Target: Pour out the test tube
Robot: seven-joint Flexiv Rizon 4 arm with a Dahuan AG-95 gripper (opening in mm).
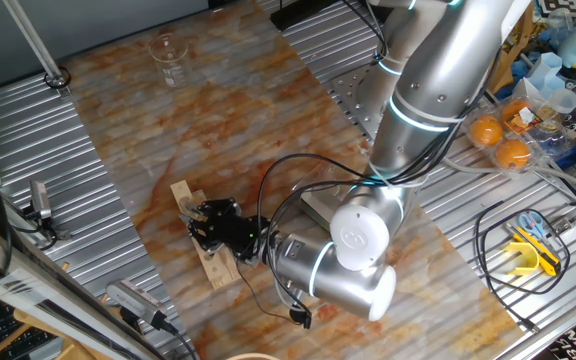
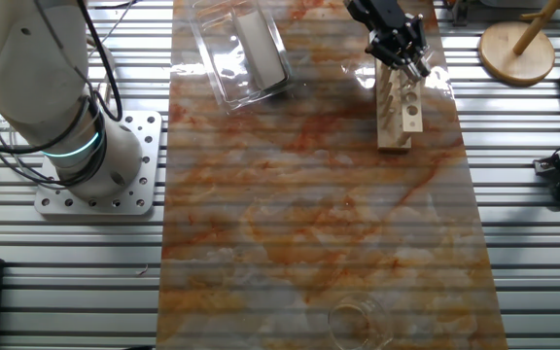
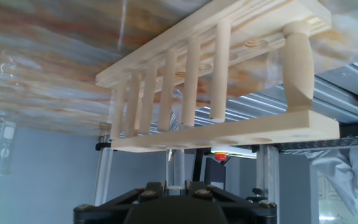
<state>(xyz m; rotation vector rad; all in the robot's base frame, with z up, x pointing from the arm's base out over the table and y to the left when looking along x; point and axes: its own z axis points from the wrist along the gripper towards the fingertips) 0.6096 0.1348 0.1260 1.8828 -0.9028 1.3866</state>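
The gripper is sitting low over one end of the wooden rack, which is lying on the marbled counter, and that low, level approach looks chosen so the fingers can close around a tube standing upright in the rack's holes. In the hand view a clear test tube is showing just below the rack's top plate, directly ahead of the gripper body, so the task's thing is apparently in the rack, between or just in front of the fingers. I cannot tell whether the gripper is clamping the tube or merely straddling it, because the fingertips are hidden in the hand view. A single glass beaker is standing well apart at the far end of the counter, probably placed there as the vessel to receive the pour. One clear plastic tray is resting beside the rack. Counting: one rack, one visible tube, one beaker, one tray, and six wooden pegs showing on the rack in the hand view.
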